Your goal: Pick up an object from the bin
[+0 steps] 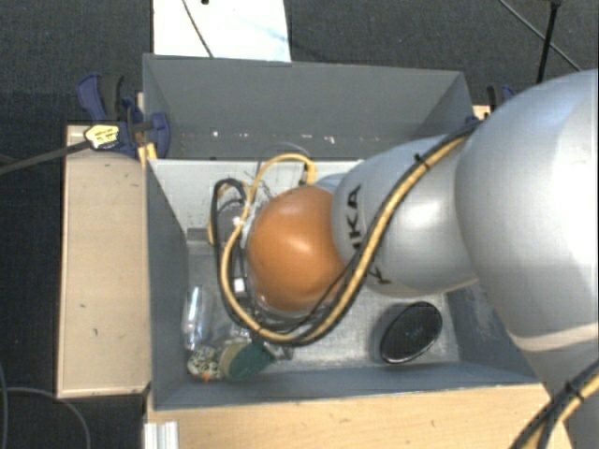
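Observation:
A clear plastic bottle-like thing (194, 314) lies by the bin's left wall. Just below it, in the front left corner, sit a small speckled thing (204, 366) and a dark green rounded thing (248, 361). All three lie close under the lower left edge of the arm's orange cover. A black round disc (408, 333) lies flat on the bin floor at the front right, partly under the arm.
The arm reaches in from the right, and its orange cover and looped cables hang over the bin's middle, hiding the floor beneath. Bare floor shows along the front wall between the green thing and the black disc.

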`<state>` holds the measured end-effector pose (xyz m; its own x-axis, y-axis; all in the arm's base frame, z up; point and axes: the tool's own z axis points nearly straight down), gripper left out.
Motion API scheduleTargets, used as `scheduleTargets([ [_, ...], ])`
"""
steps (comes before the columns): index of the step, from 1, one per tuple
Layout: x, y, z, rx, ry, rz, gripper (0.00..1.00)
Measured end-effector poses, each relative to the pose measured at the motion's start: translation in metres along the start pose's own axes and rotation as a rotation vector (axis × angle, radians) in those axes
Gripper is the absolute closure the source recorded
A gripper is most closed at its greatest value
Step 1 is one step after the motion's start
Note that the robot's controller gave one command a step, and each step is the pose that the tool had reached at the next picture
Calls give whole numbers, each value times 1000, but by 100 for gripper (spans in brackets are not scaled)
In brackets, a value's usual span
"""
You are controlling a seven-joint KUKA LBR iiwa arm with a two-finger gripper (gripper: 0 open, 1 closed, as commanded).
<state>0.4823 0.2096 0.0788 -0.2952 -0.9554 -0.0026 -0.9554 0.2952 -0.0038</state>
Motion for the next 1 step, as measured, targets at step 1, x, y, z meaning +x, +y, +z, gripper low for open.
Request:
scheduleTargets([
  [1,13,-14,-124,4,-4,23,100],
])
